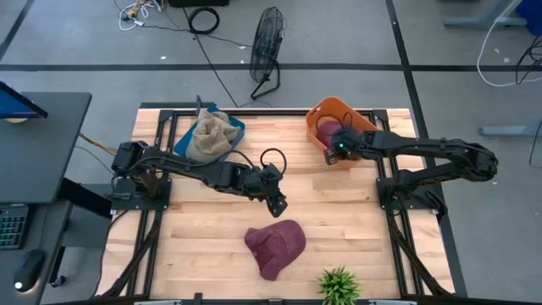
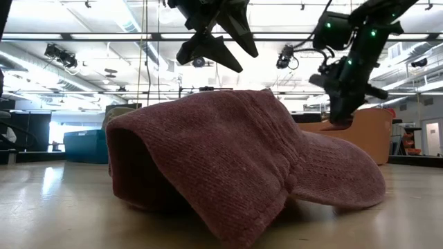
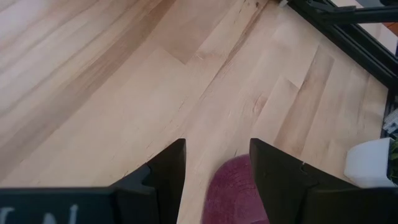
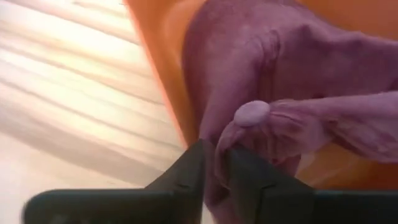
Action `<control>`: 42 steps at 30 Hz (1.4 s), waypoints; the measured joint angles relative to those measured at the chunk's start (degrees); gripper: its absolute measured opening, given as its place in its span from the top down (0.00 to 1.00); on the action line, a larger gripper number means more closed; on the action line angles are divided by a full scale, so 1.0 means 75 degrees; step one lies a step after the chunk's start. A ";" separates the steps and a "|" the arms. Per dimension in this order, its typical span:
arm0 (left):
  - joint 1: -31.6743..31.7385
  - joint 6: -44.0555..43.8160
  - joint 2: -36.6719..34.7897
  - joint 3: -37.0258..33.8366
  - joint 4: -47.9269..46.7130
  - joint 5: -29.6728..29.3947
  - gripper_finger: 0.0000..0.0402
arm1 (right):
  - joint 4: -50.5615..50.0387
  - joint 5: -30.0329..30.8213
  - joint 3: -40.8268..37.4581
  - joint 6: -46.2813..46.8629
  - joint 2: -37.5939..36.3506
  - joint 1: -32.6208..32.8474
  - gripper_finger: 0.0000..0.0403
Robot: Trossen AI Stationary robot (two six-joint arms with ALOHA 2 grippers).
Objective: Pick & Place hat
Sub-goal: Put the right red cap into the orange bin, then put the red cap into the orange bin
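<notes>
A maroon corduroy hat (image 1: 275, 246) lies on the wooden table near its near edge, filling the low view (image 2: 242, 152). My left gripper (image 1: 277, 203) hovers open just beyond it, toward the far side; its wrist view shows the hat's edge (image 3: 233, 190) between the spread fingers (image 3: 216, 171). A second, purple hat (image 1: 326, 129) sits in the orange bin (image 1: 351, 114) at the far right. My right gripper (image 1: 332, 142) reaches into that bin, shut on the purple hat (image 4: 298, 74). My right gripper pinches a fold of the purple hat's cloth (image 4: 217, 155) between its two fingers, just below the crown button (image 4: 252, 113). It comes from above, slanting down into the orange bin. The rest of the hat spreads inside the bin beyond the fingers.
A blue bin (image 1: 233, 127) at the far left holds a beige hat (image 1: 210, 137). A small green plant (image 1: 339, 284) in a white pot (image 3: 370, 163) stands at the near edge, right of the maroon hat. Bare wood lies between the hats.
</notes>
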 joint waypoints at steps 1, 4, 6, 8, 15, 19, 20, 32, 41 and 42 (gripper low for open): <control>0.0003 0.0003 0.0000 0.0000 0.0000 0.0088 0.55 | -0.0093 -0.0021 0.0113 -0.0096 0.0000 0.0000 0.80; 0.0003 0.0007 0.0000 0.0000 0.0000 0.0535 0.55 | -0.0464 -0.0037 0.0527 -0.0372 0.0000 0.0003 0.72; 0.0003 0.0020 0.0000 0.0000 0.0000 0.0868 0.55 | -0.0842 0.0041 0.0859 -0.0536 0.0000 0.0003 0.67; -0.0006 0.0164 0.0000 0.0000 -0.0003 0.1203 0.55 | -0.1295 0.0170 0.1207 -0.0786 0.0000 0.0003 0.62; -0.0309 0.2329 0.0000 0.0006 -0.0078 0.2291 0.55 | -0.1983 -0.0204 0.2403 -0.1865 -0.0006 0.0198 0.54; -0.0485 0.3636 -0.0006 0.0009 -0.0738 0.2772 0.55 | -0.1707 -0.1044 0.2852 -0.2404 -0.0012 0.0503 0.54; -0.0519 0.3840 -0.0006 0.0009 -0.0931 0.2780 0.55 | -0.1544 -0.1260 0.2893 -0.2488 -0.0012 0.0608 0.54; -0.0711 0.4606 0.0549 0.0009 -0.0856 0.3465 0.35 | -0.0129 -0.2107 0.2928 -0.2669 0.0064 0.1865 0.53; -0.0701 0.4963 0.1621 0.0006 -0.0190 0.3071 0.34 | 0.0035 -0.2087 0.2928 -0.2293 0.0064 0.2406 0.52; -0.0735 0.4979 0.1703 0.0006 -0.0206 0.3208 0.36 | 0.0035 -0.2089 0.2928 -0.2257 0.0064 0.2435 0.52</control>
